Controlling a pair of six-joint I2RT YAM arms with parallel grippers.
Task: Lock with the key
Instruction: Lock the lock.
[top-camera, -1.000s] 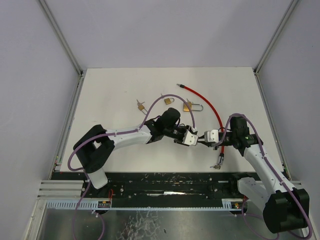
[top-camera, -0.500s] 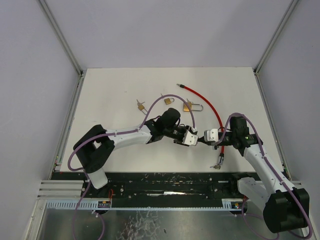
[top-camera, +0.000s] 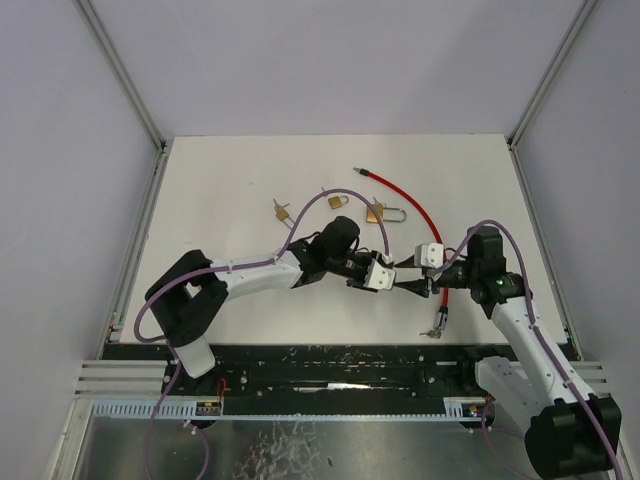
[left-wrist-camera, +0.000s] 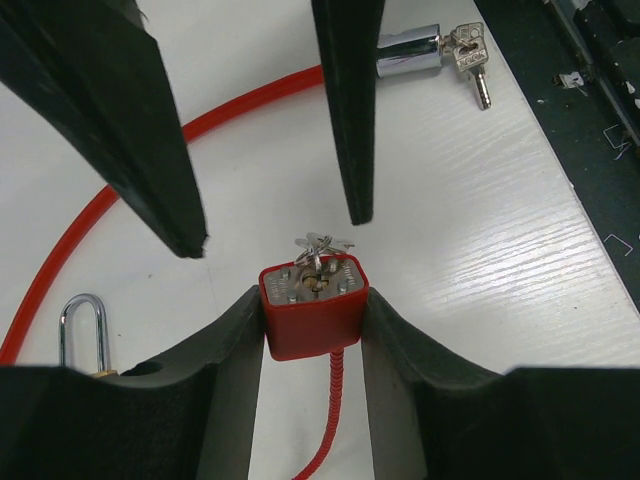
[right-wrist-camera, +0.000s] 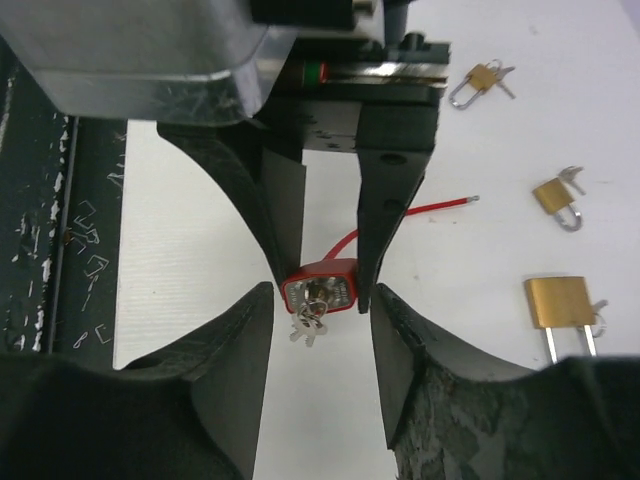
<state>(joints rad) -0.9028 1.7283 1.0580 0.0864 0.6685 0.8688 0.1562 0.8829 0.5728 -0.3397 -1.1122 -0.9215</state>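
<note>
Near the counter's (top-camera: 250, 180) front, the red lock (left-wrist-camera: 313, 310) sits clenched in the left claw (left-wrist-camera: 313, 300), with its key (left-wrist-camera: 320, 248) in the keyhole. The right claw (right-wrist-camera: 320, 300) is released, straddling the key without touching it. It should pinch the key's head squarely, then twist about the keyhole's axis without pulling.

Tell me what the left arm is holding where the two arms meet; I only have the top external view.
Observer: The left gripper clamps a red lock body between its jaws.
Operator: Is a key in it?
Observer: Yes, the left wrist view shows a small silver key bunch sticking out of its keyhole face.
Operator: Does the right arm grip that key?
Observer: No. In the right wrist view the right gripper has its jaws apart on either side of the key, touching nothing.
</note>
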